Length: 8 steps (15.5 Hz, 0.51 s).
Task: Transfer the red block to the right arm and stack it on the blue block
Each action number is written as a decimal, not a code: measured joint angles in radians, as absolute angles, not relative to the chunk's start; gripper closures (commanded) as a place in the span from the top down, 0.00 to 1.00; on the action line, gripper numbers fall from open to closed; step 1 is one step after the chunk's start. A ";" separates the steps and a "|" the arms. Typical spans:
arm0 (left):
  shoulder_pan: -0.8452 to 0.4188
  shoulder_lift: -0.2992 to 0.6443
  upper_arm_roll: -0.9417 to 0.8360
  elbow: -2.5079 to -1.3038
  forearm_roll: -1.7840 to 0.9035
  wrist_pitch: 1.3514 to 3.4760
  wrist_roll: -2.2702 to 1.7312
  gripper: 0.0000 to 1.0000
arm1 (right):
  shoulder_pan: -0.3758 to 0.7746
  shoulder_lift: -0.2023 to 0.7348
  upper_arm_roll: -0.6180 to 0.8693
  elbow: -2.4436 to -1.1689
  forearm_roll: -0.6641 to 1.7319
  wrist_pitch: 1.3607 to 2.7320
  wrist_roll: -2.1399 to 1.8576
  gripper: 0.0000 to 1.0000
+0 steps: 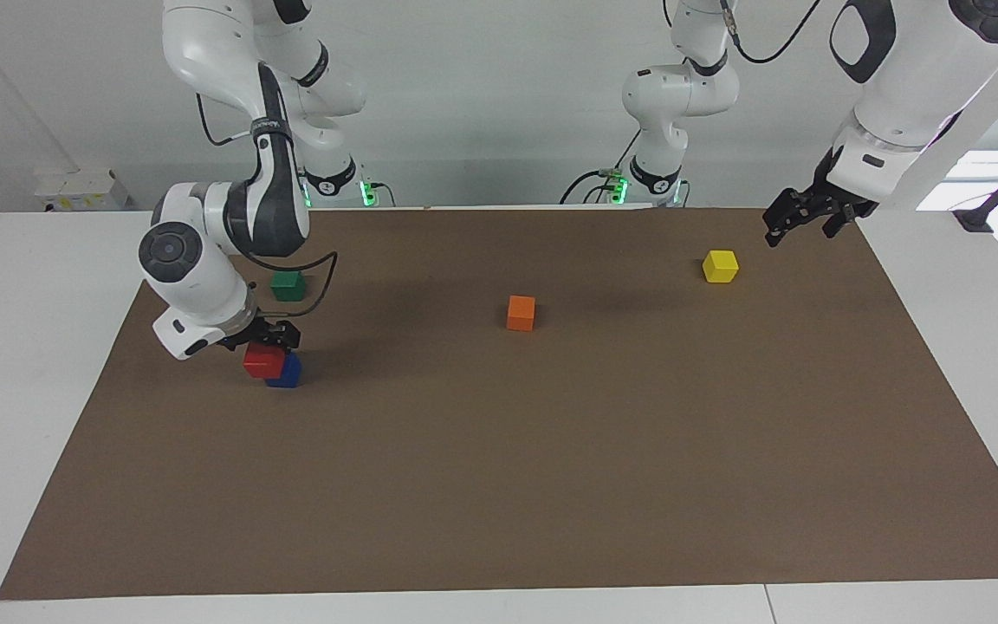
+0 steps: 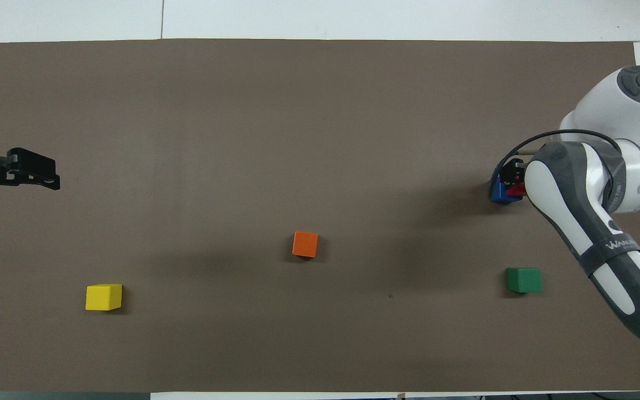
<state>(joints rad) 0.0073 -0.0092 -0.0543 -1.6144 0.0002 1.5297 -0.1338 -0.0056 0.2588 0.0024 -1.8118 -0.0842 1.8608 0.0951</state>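
Note:
The red block sits on top of the blue block, shifted a little toward the right arm's end of the table. My right gripper hangs just over the stack, open, its fingers spread at either side of the red block's top. In the overhead view the right arm's forearm hides most of the red block, and the blue block shows beside it. Open and holding nothing, my left gripper waits in the air over the mat's edge at the left arm's end, also seen in the overhead view.
A green cube lies nearer to the robots than the stack. An orange cube sits mid-mat. A yellow cube rests under the left gripper's side of the brown mat.

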 measured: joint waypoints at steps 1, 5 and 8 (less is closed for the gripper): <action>0.007 -0.009 -0.056 -1.612 0.000 1.531 -0.134 1.00 | -0.005 0.252 0.003 -1.781 -0.084 1.831 0.095 1.00; 0.007 -0.009 -0.055 -1.592 0.000 1.538 -0.134 1.00 | -0.003 0.194 0.007 -1.675 -0.084 1.767 0.017 1.00; 0.007 -0.009 -0.054 -1.590 0.000 1.539 -0.134 1.00 | -0.005 0.133 0.006 -1.638 -0.084 1.767 -0.079 1.00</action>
